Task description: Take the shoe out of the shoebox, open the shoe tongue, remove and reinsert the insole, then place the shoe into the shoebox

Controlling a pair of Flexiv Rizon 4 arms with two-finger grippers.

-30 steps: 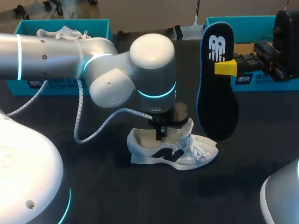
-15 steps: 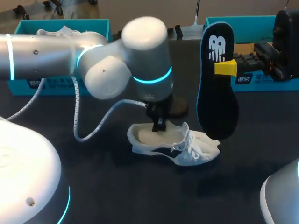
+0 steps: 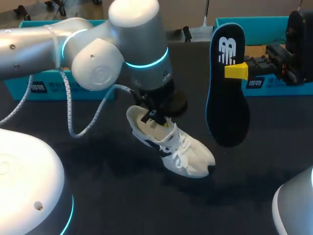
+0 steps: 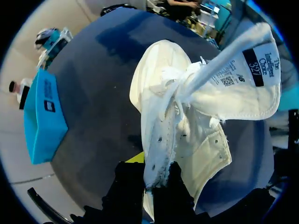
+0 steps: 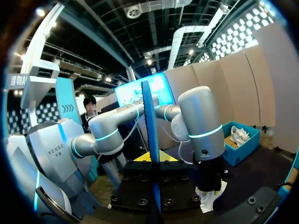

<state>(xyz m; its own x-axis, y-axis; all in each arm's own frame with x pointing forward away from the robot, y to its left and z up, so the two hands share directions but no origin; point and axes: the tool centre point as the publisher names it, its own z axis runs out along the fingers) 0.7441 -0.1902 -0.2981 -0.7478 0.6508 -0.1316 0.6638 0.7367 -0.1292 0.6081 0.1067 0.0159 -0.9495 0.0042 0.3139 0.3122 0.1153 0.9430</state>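
Observation:
My left gripper [image 3: 152, 117] is shut on the side wall of the white shoe [image 3: 178, 152], which hangs tilted over the table's middle with its toe low and to the right. In the left wrist view the shoe's wall [image 4: 156, 154] is pinched by the left gripper [image 4: 148, 184], and the tongue [image 4: 243, 79] is folded out. At the right, my right gripper [image 3: 236, 71] is shut on the black insole [image 3: 226, 105], held upright with its toe end down. Seen from the right wrist, the insole [image 5: 147, 135] stands edge-on in the right gripper [image 5: 153, 161], with the shoe [image 5: 209, 195] beyond.
A teal shoebox [image 3: 34, 87] stands at the back left behind my left arm, and another teal shoebox [image 3: 259, 22] at the back right. A grey cable [image 3: 73, 117] loops down from the left arm toward the table. Dark table [image 3: 122, 200] lies in front of the shoe.
My left arm has lifted the shoe off the table and swung it so the toe points down to the right. The right arm and insole have kept still.

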